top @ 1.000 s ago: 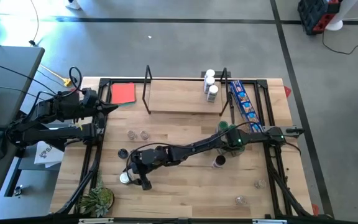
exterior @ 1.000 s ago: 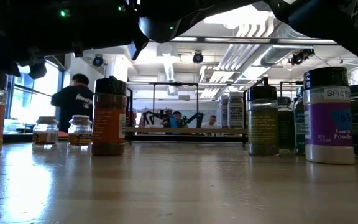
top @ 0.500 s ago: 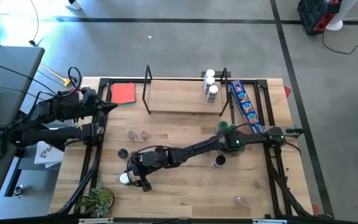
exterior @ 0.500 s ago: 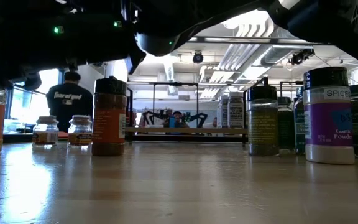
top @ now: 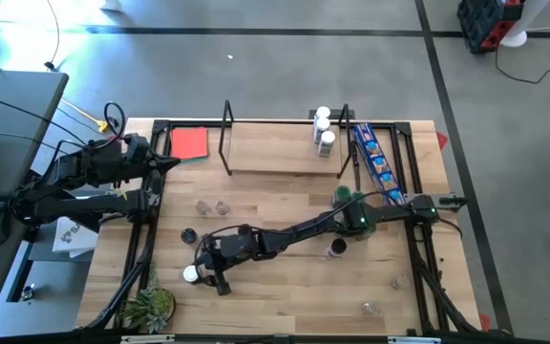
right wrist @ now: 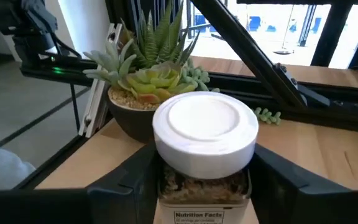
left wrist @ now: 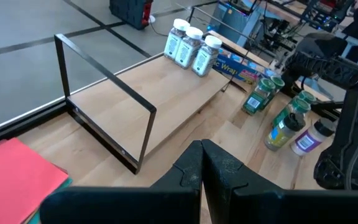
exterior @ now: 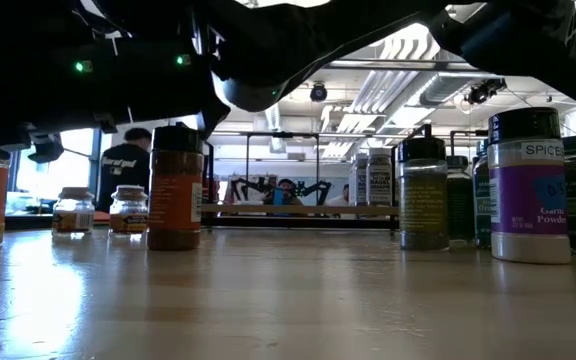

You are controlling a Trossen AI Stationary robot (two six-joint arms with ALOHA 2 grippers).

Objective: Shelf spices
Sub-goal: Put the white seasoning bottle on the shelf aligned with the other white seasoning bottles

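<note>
The right gripper (right wrist: 204, 180) stands with fingers apart, straddling a white-lidded spice jar (right wrist: 204, 146) at the high view's lower left; squeeze squarely below the lid, then lift clear of the potted plant (right wrist: 157, 78) toward the shelf (top: 280, 148), top centre.

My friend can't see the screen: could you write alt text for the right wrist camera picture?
A white-lidded spice jar stands on a wooden table, between the two dark fingers of the right claw, one on each side of it. Just behind it sits a potted succulent.
</note>
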